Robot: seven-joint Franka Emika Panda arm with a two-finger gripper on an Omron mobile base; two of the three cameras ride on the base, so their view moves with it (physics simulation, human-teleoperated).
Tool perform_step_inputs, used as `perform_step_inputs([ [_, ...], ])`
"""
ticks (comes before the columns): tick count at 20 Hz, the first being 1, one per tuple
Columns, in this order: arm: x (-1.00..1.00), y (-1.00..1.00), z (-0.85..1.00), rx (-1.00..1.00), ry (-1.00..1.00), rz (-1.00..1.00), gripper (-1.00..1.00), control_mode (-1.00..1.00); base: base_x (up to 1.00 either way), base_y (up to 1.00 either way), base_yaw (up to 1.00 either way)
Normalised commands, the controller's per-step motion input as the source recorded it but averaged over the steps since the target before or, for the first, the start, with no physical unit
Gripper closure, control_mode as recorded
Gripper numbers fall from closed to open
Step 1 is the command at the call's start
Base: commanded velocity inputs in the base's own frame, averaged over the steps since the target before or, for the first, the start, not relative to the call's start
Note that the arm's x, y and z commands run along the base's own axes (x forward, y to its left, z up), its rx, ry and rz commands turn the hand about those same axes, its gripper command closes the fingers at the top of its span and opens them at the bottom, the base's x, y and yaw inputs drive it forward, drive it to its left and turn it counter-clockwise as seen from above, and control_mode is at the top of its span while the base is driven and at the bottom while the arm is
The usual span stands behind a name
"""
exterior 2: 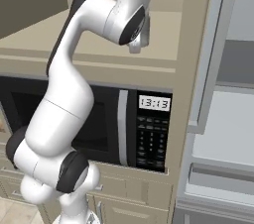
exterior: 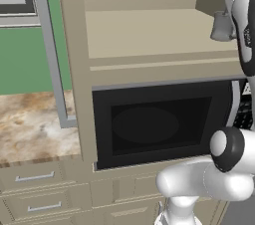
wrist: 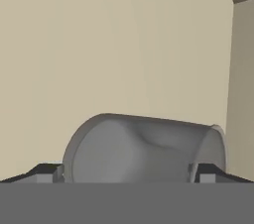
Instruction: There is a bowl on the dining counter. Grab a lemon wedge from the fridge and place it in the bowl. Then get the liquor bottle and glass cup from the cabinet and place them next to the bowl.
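Inside the open cabinet [exterior: 149, 30] above the microwave [exterior 2: 144, 124], we see the gripper [wrist: 129, 171] spread wide, glass cup [wrist: 144, 148] between its fingertips (at 6 o'clock in hand view).

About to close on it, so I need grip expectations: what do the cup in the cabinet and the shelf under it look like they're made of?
The glass cup looks like smooth, grey, translucent glass: its inner wall shows faintly through the side. The rendering leaves plastic possible. The cabinet shelf looks like matte beige painted board, flat and free of glare. The claw stands open, one fingertip on each side of the cup.
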Motion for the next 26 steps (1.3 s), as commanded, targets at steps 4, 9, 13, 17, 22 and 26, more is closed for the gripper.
perform_step_inputs([
  [4,0.0,0.0,-0.19,0.0,0.06,0.03,1.0,-1.0,0.0,0.0,0.0],
  [9,0.0,0.0,-0.18,0.0,0.02,0.02,1.0,-1.0,0.0,0.0,0.0],
  [13,-0.02,0.0,-0.12,0.0,0.0,0.01,1.0,-1.0,0.0,0.0,0.0],
  [17,-0.12,0.0,-0.08,0.0,-0.1,0.0,1.0,-1.0,0.0,0.0,0.0],
  [22,-0.23,0.01,-0.14,0.01,-0.15,0.0,1.0,-1.0,0.0,0.0,0.0],
  [26,-0.16,0.19,-0.2,0.0,-0.15,0.0,1.0,-1.0,0.0,0.0,0.0],
])
